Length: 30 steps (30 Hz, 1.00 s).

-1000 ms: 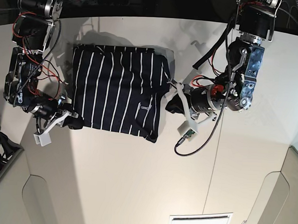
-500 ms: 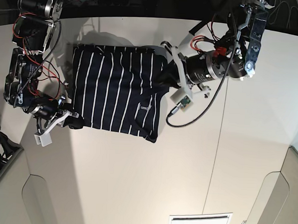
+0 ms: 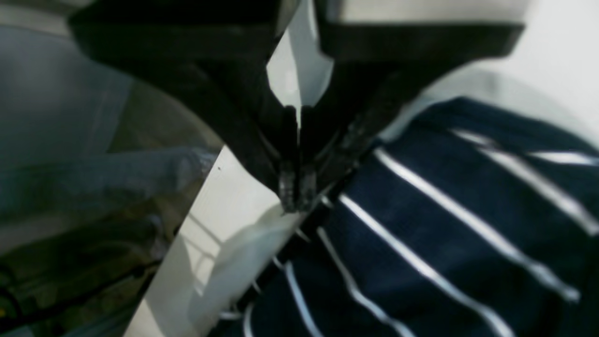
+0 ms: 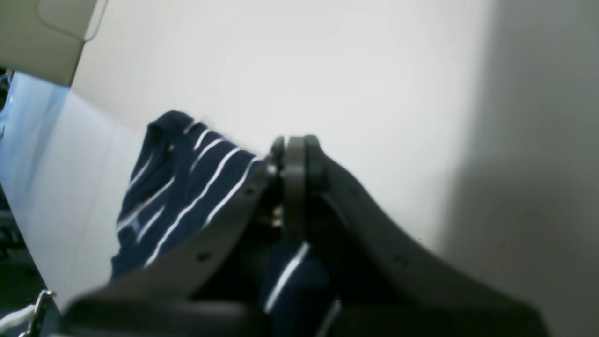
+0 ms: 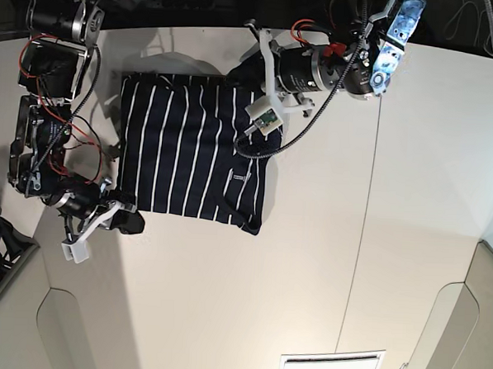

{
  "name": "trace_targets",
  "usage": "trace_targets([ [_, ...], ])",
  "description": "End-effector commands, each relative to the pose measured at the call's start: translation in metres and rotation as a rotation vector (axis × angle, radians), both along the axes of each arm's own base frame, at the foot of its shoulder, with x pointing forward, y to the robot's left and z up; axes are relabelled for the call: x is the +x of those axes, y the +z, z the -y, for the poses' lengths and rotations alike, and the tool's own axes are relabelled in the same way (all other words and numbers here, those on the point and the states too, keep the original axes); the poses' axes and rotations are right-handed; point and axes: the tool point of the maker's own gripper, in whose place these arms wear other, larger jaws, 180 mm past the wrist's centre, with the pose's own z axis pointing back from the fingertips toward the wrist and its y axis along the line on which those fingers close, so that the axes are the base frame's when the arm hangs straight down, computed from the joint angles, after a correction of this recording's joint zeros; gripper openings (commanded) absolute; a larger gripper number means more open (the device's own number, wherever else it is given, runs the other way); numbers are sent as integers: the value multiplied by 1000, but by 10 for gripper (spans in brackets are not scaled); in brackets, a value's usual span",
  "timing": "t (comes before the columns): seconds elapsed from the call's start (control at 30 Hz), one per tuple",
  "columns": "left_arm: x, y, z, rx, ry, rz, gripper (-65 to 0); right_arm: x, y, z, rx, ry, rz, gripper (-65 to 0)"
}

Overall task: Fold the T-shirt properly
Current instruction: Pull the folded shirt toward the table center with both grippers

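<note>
Here both arms' fingers (image 3: 295,187) (image 4: 292,154) move empty above the T-shirt (image 5: 190,153) on the table (image 5: 351,240).

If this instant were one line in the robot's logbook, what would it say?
task: fold T-shirt | left gripper: shut and empty, moving over T-shirt's far edge | right gripper: shut and empty, moving by T-shirt's near corner | table: shirt partly folded

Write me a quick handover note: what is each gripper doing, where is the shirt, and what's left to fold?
Left gripper: shut and empty, moving over the T-shirt's far edge by the table's back edge.
Right gripper: shut and empty, moving by the shirt's near corner at the opposite side.
Shirt: lying on the white table, already folded into a rough rectangle, label facing up.
Left to do: the near right edge looks uneven; probably one more fold and smoothing.
</note>
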Motion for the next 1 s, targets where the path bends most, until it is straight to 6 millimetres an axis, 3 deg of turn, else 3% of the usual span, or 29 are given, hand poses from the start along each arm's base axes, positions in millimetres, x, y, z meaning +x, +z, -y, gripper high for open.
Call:
trace_targets([
  [0.0,5,8,6,-41,1,25,-650,10,14,-2,-5,13,49,-650],
  [0.17,18,-4,6,-16,26,11,-650,-3,-2,-15,-39,68,10,-650],
  [0.5,79,-34,-26,176,139,69,-650,-21,-20,-15,-39,73,-47,-650],
  [0.8,144,-16,-61,218,243,153,-650,-51,-34,-20,41,96,-136,-650],
  [0.97,160,-8,-80,216,308,170,-650,-73,-36,-33,156,111,-179,-650],
])
